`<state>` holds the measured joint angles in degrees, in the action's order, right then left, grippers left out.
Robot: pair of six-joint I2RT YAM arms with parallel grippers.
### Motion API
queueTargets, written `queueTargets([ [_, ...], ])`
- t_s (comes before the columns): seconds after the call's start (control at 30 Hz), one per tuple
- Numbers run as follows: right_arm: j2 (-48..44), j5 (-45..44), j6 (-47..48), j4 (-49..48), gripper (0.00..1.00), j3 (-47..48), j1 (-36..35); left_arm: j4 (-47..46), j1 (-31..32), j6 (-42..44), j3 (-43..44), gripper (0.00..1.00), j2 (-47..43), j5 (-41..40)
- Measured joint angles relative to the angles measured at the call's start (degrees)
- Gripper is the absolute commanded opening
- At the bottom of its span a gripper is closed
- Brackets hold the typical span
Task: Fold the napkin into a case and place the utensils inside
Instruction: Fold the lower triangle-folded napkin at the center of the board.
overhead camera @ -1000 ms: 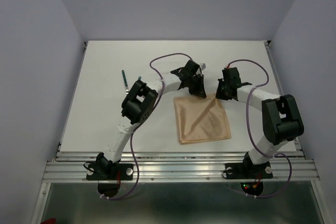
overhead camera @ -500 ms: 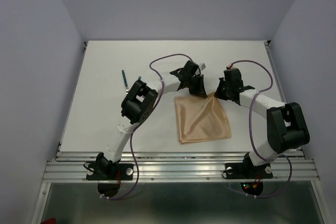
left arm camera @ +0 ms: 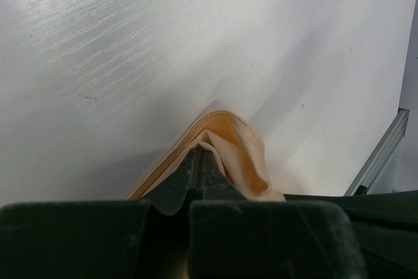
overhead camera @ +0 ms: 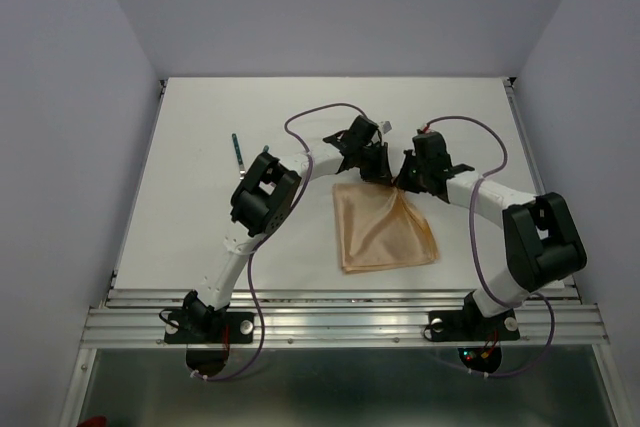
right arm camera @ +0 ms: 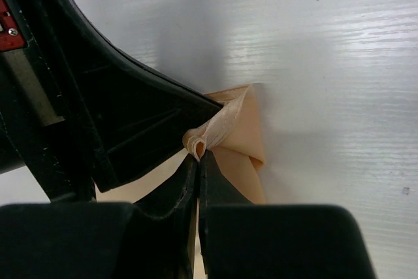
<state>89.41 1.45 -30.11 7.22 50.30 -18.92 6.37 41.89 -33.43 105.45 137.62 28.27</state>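
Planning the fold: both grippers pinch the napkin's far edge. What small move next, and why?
Probably the right gripper should carry its corner leftward past the left gripper: both are shut on the napkin at its far edge, the fold not yet flat.

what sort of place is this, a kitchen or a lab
Likely a robot lab cell: a white tabletop boxed in by plain pale walls, two white-and-black robot arms bolted to an aluminium rail, and a peach-tan satin napkin as workpiece.

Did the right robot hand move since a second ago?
Yes. The right gripper slid left, away from the table's right edge, bringing its corner of the napkin close to the left gripper.
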Motion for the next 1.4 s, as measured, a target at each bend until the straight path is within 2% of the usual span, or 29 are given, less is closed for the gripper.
queueTargets([
  [0.27, 4.52, -0.48, -1.60, -0.26, 0.01, 1.79, -2.40, -0.13, -0.17, -0.09, 0.00, 0.00, 0.00, 0.02],
  [0.73, 11.06, -8.44, -9.88, 3.48, 0.01, 6.80, -3.63, -0.85, -0.85, -0.04, -0.28, 0.00, -0.22, -1.20],
  [1.4, 12.24, -10.16, -13.05, 2.12, 0.01, 7.41, -4.04, 1.51, -5.05, 2.99, -12.96, 0.00, -10.05, -1.60],
])
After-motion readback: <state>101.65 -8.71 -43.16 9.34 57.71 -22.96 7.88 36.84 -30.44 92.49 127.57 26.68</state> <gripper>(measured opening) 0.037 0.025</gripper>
